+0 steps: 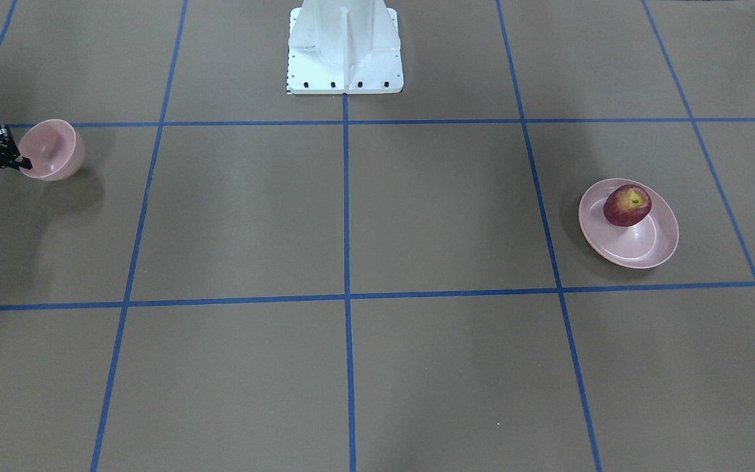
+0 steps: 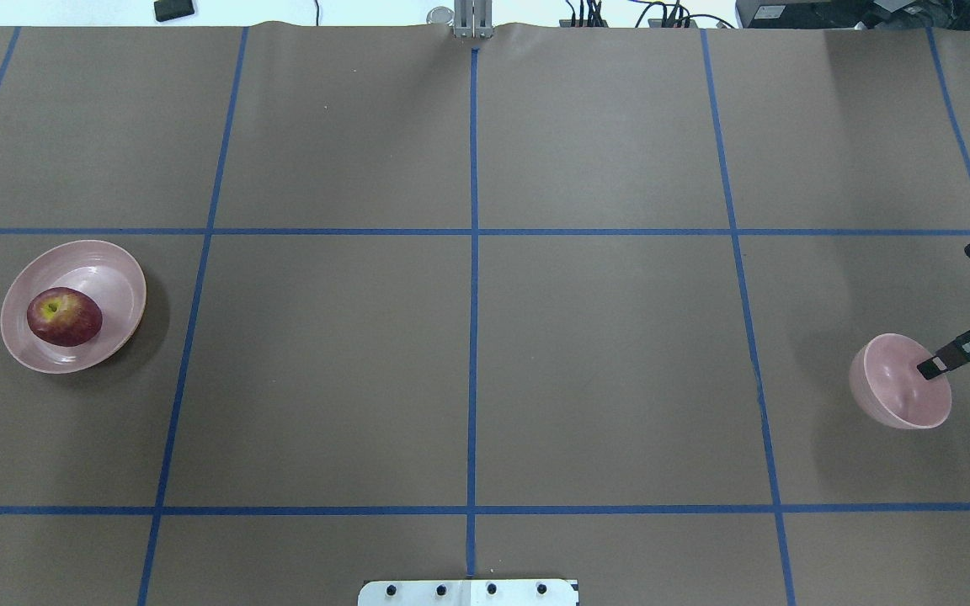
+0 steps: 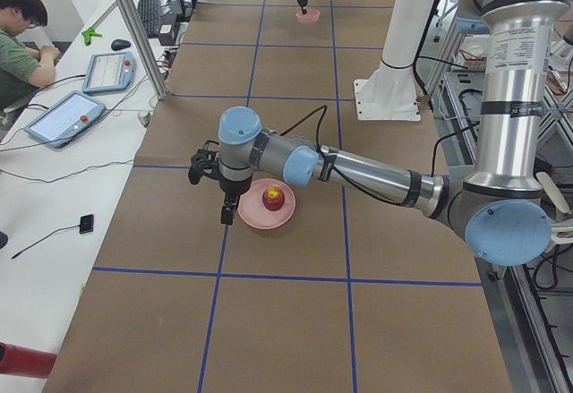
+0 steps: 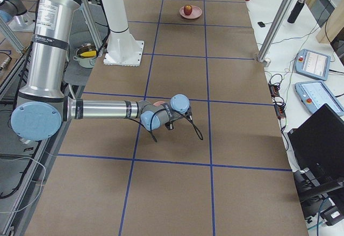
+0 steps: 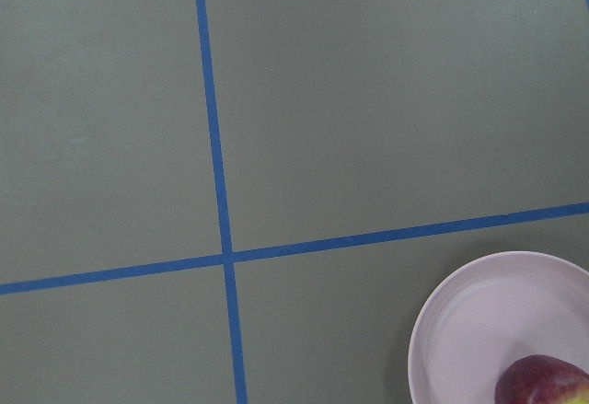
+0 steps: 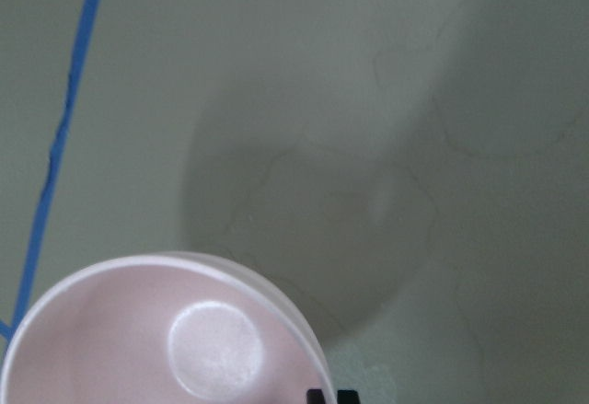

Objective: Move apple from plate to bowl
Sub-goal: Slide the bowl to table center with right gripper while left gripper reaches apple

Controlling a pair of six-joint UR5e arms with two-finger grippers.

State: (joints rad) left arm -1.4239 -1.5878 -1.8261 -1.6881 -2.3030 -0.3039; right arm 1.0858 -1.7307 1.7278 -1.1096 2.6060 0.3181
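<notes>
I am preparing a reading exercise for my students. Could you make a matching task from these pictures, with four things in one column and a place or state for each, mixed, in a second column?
Things
1. apple
2. plate
3. bowl
4. right gripper

Places and states
A. small, deep and empty
B. at the bowl's rim
C. lying on the plate
D. wide and shallow, carrying the fruit

Pairs: 1-C, 2-D, 3-A, 4-B
</notes>
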